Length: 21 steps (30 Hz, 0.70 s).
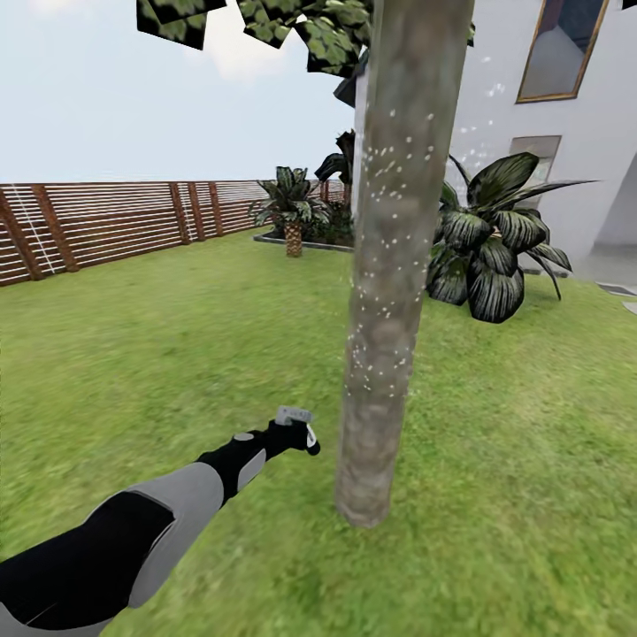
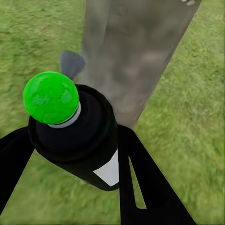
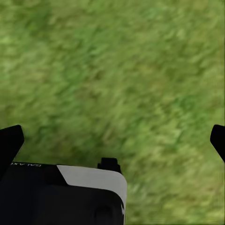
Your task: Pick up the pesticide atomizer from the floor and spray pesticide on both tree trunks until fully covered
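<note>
In the head view, the left arm reaches forward over the grass (image 1: 133,354) and its left end effector (image 1: 296,433) holds the spray bottle (image 1: 295,423) near the foot of the tree trunk (image 1: 394,265). The bottle is just beside the trunk, on its left, and does not touch it. Many small white droplets (image 1: 389,168) are spread on the middle and upper part of the trunk. The lowest part of the trunk shows almost no droplets. Behind stand a wooden fence (image 1: 106,221), a leafy plant (image 1: 495,248) and a white house (image 1: 566,133).

In the left wrist view, the two black fingers (image 2: 140,178) of the left end effector pinch the dark bottle (image 2: 79,136) from both sides. The bottle has a white label and a bright green round part on its end. The trunk (image 2: 136,51) is close behind it.

In the right wrist view, the right end effector (image 3: 112,140) is spread wide: one finger tip (image 3: 10,140) is at each edge of the picture, with grass and part of the robot's own base between them.
</note>
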Motion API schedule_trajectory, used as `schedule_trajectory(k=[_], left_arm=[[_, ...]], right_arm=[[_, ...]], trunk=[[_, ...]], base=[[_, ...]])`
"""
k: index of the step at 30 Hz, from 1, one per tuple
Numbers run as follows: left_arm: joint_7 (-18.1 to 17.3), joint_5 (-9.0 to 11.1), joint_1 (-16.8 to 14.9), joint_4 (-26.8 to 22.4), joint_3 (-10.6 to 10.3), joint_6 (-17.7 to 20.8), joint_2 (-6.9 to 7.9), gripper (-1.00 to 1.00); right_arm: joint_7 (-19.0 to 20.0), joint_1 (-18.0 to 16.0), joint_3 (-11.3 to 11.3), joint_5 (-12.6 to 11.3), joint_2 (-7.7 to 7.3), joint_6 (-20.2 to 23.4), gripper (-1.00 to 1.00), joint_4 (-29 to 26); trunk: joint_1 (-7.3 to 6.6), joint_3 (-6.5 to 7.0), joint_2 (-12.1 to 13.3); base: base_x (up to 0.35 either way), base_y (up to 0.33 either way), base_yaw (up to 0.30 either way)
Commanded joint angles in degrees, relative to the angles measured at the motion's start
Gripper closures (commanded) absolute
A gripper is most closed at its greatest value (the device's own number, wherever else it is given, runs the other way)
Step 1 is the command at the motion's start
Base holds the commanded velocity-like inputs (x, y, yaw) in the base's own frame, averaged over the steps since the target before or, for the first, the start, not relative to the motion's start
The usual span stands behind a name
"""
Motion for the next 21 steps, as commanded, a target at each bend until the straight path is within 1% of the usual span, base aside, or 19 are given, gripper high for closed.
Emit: schedule_trajectory(k=[1, 7, 10, 17, 21], left_arm=[[-0.19, 0.5, -0.07, 0.07, -0.44, -0.24, 0.0, 1.0], [-0.25, 0.42, -0.06, 0.04, -0.43, -0.21, 0.0, 1.0], [-0.27, 0.4, -0.07, 0.04, -0.47, -0.17, 0.0, 1.0], [-0.41, 0.33, -0.05, 0.04, -0.5, -0.12, 0.0, 1.0], [-0.44, 0.33, -0.04, 0.04, -0.55, 0.06, 0.0, 1.0]], right_arm=[[-0.38, -0.12, 0.09, 0.5, 0.02, -0.37, -1.0, 0.27], [-0.38, -0.12, 0.09, 0.5, 0.02, -0.37, -1.0, 0.27], [-0.37, -0.15, 0.09, 0.5, 0.02, -0.37, -1.0, 0.27], [-0.3, -0.13, 0.09, 0.52, 0.1, -0.29, -1.0, 0.27], [-0.3, -0.13, 0.09, 0.51, 0.1, -0.28, -1.0, 0.27]], trunk=[[0.04, -0.12, -0.14], [0.04, -0.12, -0.14], [0.04, -0.12, -0.14], [0.04, -0.12, -0.14], [0.04, -0.12, -0.14]], base=[[0.073, 0.326, 0.0], [0.084, 0.336, -0.01], [0.108, 0.339, -0.125], [0.107, 0.34, -0.271], [0.034, 0.343, -0.296]])
